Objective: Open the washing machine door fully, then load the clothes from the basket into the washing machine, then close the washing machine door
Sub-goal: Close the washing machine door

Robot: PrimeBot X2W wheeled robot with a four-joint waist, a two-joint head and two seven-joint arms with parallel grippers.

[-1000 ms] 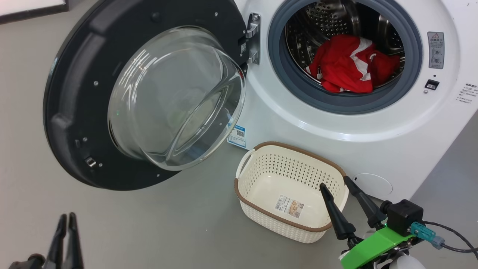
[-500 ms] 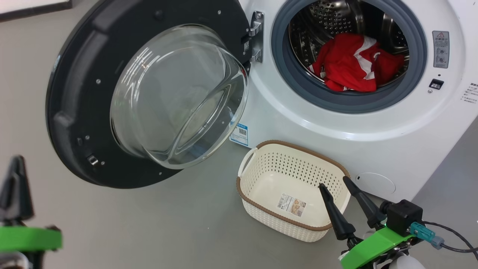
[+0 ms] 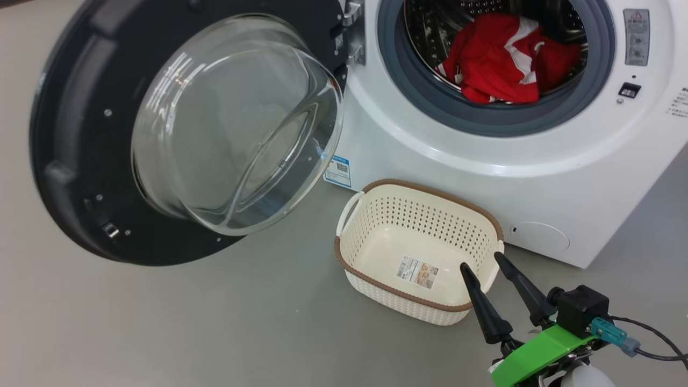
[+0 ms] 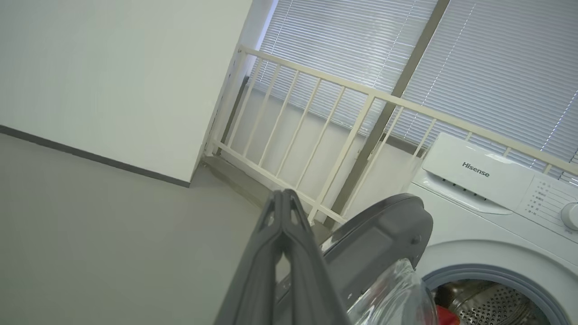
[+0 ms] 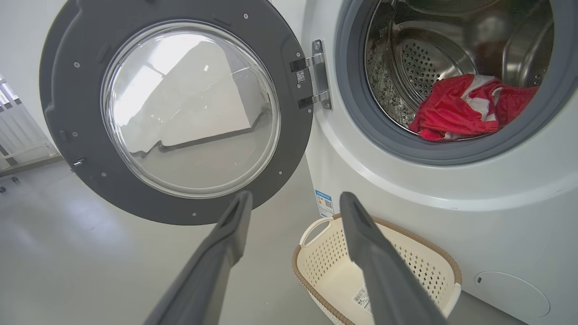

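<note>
well, the clothes [image 3: 502, 56] lie in a red heap with white stripes at the front of the drum [image 5: 420, 58] inside the washing machine [image 3: 537, 177], and they have not stirred over the last second. the basket [image 3: 430, 188] sits on the floor [image 3: 215, 322] just before the machine, bare but for the paper label [image 3: 417, 271] on its bottom, so loading looks finished to me. the washing machine door [image 3: 70, 134] hangs swung wide to the left, and shutting it seems the one step left. what did change is the left claw [image 4: 282, 198]: a moment ago it was low near the floor, and now it is raised, its two fingers pressed together on nothing, pointing past the door's top edge toward the railing [image 4: 316, 117] and blinds [image 4: 496, 67]. i'd guess it is lining up to push the door closed. the right claw [image 3: 480, 260] hangs with fingers apart and empty by the basket's near corner, same as before. the head camera has tipped a little too.
</note>
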